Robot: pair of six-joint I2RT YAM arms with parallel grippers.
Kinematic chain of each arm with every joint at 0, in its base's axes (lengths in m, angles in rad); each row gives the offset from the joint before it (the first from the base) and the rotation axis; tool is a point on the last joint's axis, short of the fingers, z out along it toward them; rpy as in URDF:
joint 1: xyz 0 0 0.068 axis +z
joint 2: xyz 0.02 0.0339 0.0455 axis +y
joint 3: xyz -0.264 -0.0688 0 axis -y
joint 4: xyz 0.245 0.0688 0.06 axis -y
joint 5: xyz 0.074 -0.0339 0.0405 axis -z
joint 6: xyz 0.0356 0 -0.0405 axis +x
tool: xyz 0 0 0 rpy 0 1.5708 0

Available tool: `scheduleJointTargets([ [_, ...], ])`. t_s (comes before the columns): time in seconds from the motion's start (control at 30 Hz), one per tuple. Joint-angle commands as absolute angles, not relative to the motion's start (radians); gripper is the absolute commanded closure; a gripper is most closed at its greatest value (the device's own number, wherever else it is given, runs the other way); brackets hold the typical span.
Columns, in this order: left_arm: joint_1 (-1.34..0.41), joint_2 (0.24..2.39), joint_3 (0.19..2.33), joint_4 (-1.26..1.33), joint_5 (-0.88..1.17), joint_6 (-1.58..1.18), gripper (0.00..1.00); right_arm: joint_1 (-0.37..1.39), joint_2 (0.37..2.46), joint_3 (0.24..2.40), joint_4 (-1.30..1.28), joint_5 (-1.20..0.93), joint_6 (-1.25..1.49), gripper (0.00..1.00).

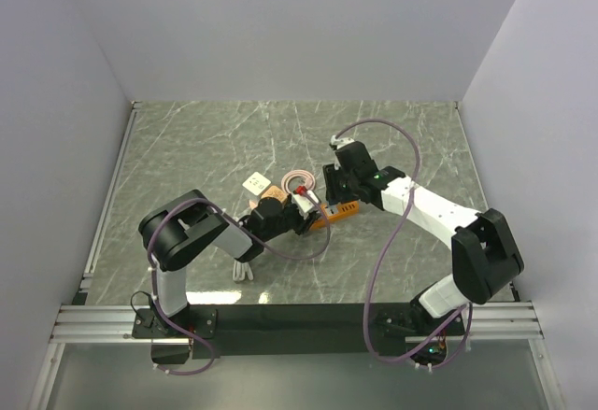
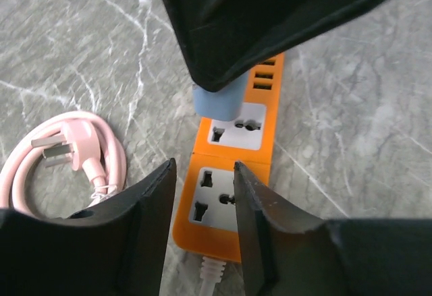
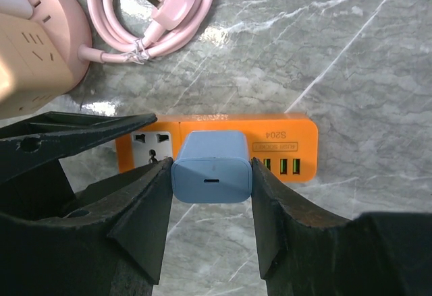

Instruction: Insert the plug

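On the marbled desk [image 1: 187, 148] the orange power strip [image 3: 297, 137] lies with its long axis crosswise to the right tool [image 3: 212, 174]. That tool is clamped on the blue plug [image 3: 212, 164] from both sides. The left tool [image 2: 202, 174] straddles the strip's cable end, jaws partly apart; I cannot tell whether they press it. The plug sits directly over the white socket [image 2: 236, 126] beside the charging ports. The right arm likely needs to straighten the plug before pushing down.
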State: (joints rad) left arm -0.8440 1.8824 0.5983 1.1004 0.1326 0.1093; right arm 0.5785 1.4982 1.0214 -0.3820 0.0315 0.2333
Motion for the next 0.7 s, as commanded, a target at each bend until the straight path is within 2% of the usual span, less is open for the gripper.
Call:
scheduleJointTargets([
  [0.0,-0.847,1.896,0.630,1.100,0.091,0.106,0.56,0.591,1.509,1.022,-0.354,0.023,0.229,1.00],
  [0.67,-0.847,1.910,0.637,1.092,0.072,0.109,0.64,0.630,1.585,1.055,-0.363,0.055,0.222,1.00],
])
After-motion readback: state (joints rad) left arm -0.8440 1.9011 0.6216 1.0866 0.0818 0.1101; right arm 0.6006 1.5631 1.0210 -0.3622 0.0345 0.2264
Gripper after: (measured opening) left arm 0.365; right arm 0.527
